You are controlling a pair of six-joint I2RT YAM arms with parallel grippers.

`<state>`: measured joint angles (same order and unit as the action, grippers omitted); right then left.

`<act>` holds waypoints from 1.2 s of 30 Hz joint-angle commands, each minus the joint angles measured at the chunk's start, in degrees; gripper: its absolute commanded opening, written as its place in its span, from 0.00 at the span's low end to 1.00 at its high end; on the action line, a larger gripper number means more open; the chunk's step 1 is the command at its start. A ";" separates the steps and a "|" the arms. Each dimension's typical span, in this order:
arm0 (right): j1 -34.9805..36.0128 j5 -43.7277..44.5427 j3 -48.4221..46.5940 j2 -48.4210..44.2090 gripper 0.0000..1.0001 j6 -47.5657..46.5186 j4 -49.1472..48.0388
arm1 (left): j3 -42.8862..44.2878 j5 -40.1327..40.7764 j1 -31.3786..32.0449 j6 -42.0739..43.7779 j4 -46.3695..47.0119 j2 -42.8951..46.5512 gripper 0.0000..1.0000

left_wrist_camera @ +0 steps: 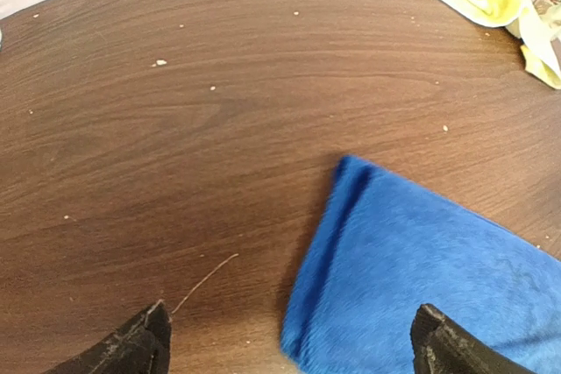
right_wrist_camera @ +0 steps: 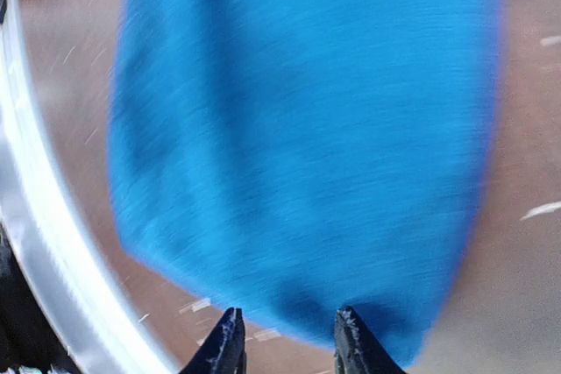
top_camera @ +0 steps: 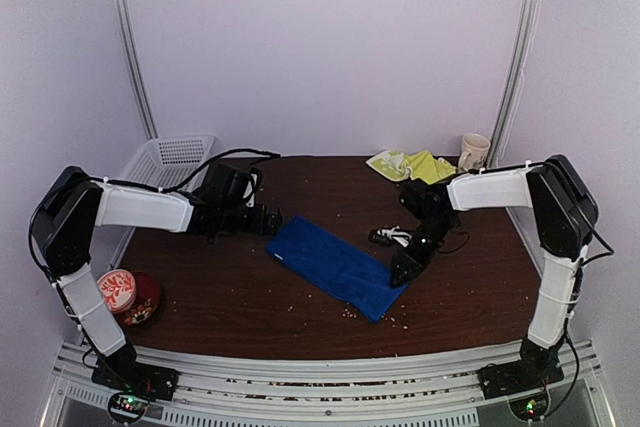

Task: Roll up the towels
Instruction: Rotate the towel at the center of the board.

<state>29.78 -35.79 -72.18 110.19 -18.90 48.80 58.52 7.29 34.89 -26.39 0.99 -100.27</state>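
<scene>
**Blue towel laid flat, roll not yet begun**

We find the blue towel lying flat near the middle of the table, a long folded strip running from far left to near right. No part of it is curled over, so we judge that the rolling itself has not started. This looks like the set-up step, with an arm at each end.

The left gripper hangs at the strip's far-left end with its jaws spread wide, holding nothing. The towel's corner lies below the gap between its fingers. The right gripper is at the near-right end with its jaws narrow. Its wrist view is blurred, and we cannot tell whether the hem is pinched between them or lies just beyond the tips.

The yellow-green towel sits crumpled at the far right, beside a mug, with neither arm on it.

Next, we think, one short edge must be caught and turned tightly over onto itself, while the other end is held from sliding on the smooth wood.
</scene>
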 commanded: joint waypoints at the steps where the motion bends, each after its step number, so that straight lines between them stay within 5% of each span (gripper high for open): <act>1: 3.15 1.26 -0.74 -6.09 0.37 -2.49 6.55 | 0.08 2.00 -0.51 1.38 -0.23 1.25 0.98; 8: 3.27 14.87 -13.90 -4.21 0.45 0.20 -5.35 | 0.11 0.81 -0.51 0.84 0.94 -0.75 0.98; 20: 9.22 23.61 -47.93 23.40 0.56 2.42 -11.67 | -10.62 2.94 -0.48 -3.57 5.53 8.51 0.98; 36: 13.77 36.06 -48.41 33.12 0.62 4.42 -23.82 | -23.47 1.88 -0.10 -6.25 6.94 23.15 0.98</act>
<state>43.57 -4.14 -119.68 139.90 -14.96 27.11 35.66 9.17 34.81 -32.08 5.52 -78.87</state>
